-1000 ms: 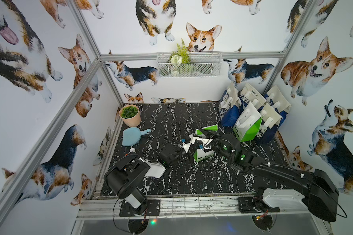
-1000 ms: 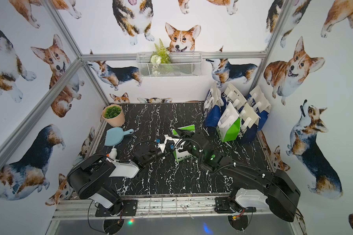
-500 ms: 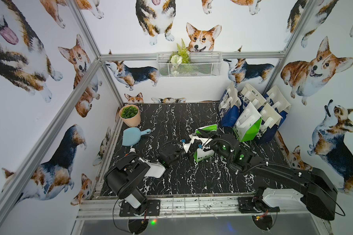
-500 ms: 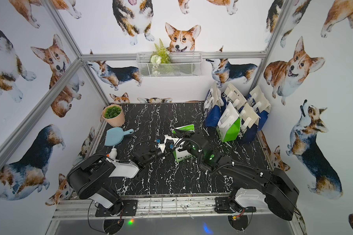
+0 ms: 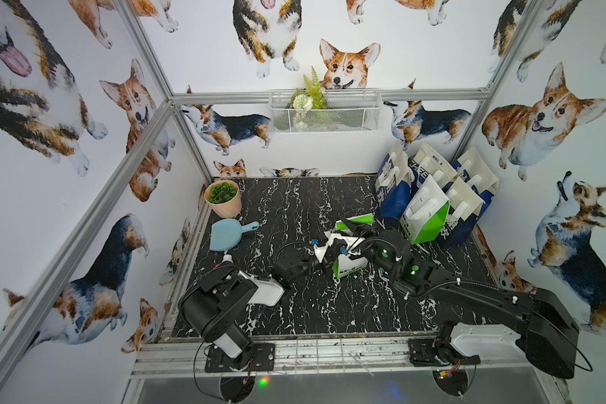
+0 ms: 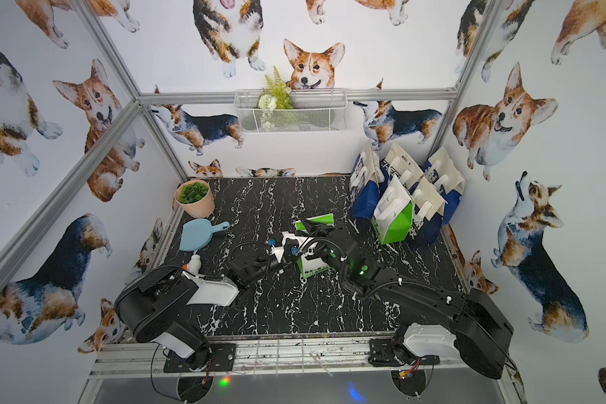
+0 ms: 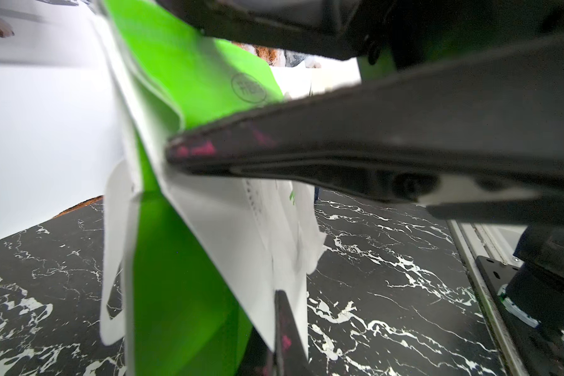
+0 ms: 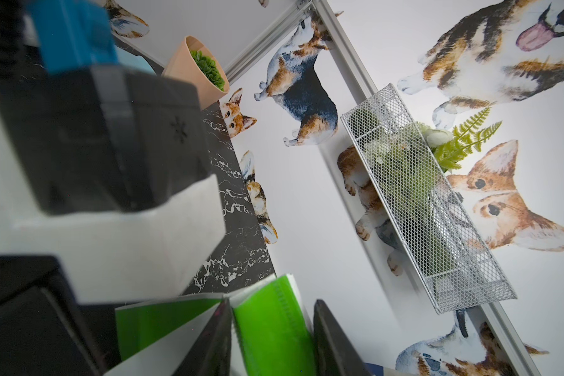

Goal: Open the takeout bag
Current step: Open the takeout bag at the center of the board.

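Now bag (image 5: 348, 272) tight in left end effector (image 7: 281, 302), right end effector (image 8: 271, 307) spread around flap (image 5: 359, 220)

Bright, even light from above, and shadows lie soft on the table (image 5: 329, 307). The walls (image 5: 49, 196) bow at the top views' edges. Right by the left fingers (image 7: 284, 322) the bag (image 7: 183, 293) smears out of focus; the right fingers (image 8: 331, 345) blur too, walls beyond them crisp.
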You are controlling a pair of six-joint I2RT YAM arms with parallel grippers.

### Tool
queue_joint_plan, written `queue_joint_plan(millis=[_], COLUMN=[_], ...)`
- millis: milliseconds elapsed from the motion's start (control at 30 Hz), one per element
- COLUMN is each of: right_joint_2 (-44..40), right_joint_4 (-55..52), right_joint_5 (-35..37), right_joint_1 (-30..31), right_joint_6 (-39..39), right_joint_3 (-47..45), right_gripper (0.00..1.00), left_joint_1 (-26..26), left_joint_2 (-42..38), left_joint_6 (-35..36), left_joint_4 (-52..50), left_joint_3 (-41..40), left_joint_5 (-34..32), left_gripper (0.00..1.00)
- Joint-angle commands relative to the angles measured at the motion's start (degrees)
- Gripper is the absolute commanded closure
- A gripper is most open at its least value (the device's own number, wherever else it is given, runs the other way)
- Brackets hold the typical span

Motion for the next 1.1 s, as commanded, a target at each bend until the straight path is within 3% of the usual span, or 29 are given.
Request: queue_joint_plan(millis=[0,467,633,1067], right_joint_2=[-0.2,-0.3,-0.3,-1.4], right_joint_4=[1.2,3.8,4.1,6.8], right_joint_5=[2.7,3.2,3.2,5.2], right_joint_1=[0.0,0.0,0.0,0.0], right_joint_6=[0.2,2.6,2.9,6.6], right_joint_3=[-0.1,-1.7,-1.8,-3.3], right_gripper=[0.63,0.81,0.77,0.77], left_joint_1=[-0.2,-0.2,-0.3,-0.4], left_joint_2=[-0.1,-0.2,-0.2,-0.2], left_joint_6=[1.0,1.2,1.2,1.6], left_joint_4=[2.9,2.3,2.2,1.4], left_joint_3=[0.1,0.1,0.1,0.4], left_joint_5=[1.7,1.9,1.9,1.7], left_gripper=[1.00,1.00,1.00,1.00])
